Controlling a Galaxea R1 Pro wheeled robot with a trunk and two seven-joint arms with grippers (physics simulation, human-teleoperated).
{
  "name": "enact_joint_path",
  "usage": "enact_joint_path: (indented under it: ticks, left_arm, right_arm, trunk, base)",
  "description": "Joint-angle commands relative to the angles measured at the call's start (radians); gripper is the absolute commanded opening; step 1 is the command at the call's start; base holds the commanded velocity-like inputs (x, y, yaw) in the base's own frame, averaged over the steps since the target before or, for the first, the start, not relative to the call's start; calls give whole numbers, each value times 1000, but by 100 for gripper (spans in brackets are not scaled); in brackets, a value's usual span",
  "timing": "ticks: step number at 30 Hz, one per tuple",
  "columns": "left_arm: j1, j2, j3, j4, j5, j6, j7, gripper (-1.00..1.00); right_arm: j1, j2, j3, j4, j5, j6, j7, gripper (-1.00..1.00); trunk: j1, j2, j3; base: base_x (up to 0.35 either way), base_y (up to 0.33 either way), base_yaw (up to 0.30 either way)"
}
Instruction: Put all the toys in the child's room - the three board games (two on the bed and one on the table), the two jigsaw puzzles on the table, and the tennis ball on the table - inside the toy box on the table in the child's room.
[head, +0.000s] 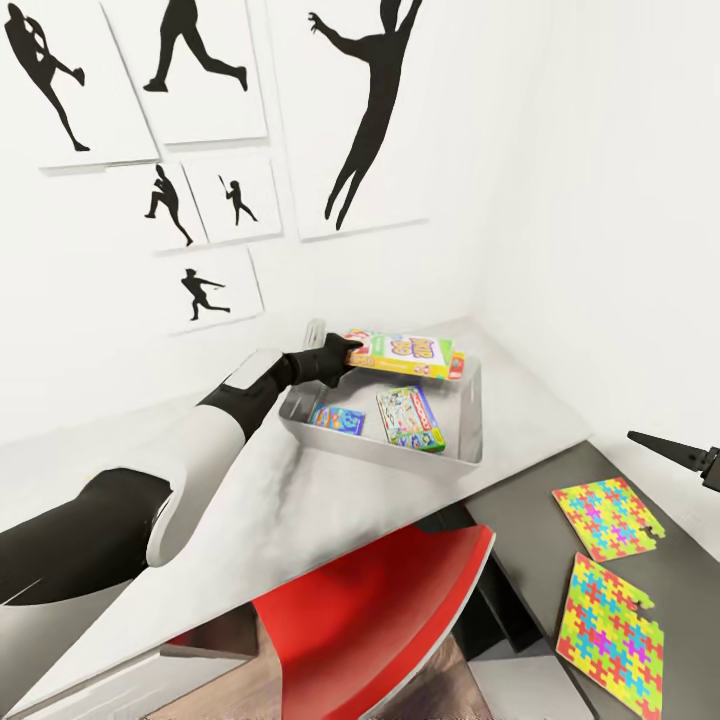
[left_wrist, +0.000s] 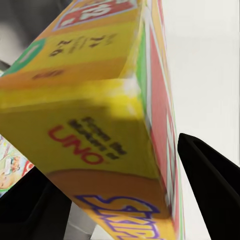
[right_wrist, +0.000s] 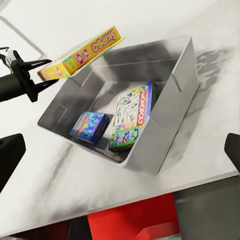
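My left gripper (head: 345, 351) is shut on a yellow SKIP-BO board game (head: 402, 353), holding it flat just above the far rim of the grey toy box (head: 385, 452). In the left wrist view the game (left_wrist: 100, 125) sits between the dark fingers (left_wrist: 210, 180). Two board games lie inside the box, a blue one (right_wrist: 90, 126) and a Monopoly one (right_wrist: 132, 115). Both jigsaw puzzles (head: 608, 517) (head: 610, 620) lie flat on the dark table at the right. My right gripper (right_wrist: 125, 145) hovers open, back from the box. The tennis ball and the bed are out of view.
The toy box stands on a white marbled table (head: 300, 500) in the room's corner, with athlete silhouette pictures (head: 190, 70) on the wall behind. A red chair (head: 380, 610) sits below the table's near edge. The dark table (head: 520, 530) adjoins on the right.
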Motion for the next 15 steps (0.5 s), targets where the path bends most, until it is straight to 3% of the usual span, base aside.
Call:
enact_joint_path:
  ticks: [1, 15]
  left_arm:
    - [-1, 1, -5, -1, 10, 0, 8, -100]
    - [-14, -1, -8, -2, 7, 0, 24, -100]
  right_arm:
    - [-1, 0, -1, 0, 3, 3, 6, 100]
    - [-1, 0, -1, 0, 3, 3, 6, 100]
  trunk:
    - [0, -2, -3]
    - [0, -2, -26]
  base:
    - [0, 0, 0]
    - [0, 0, 0]
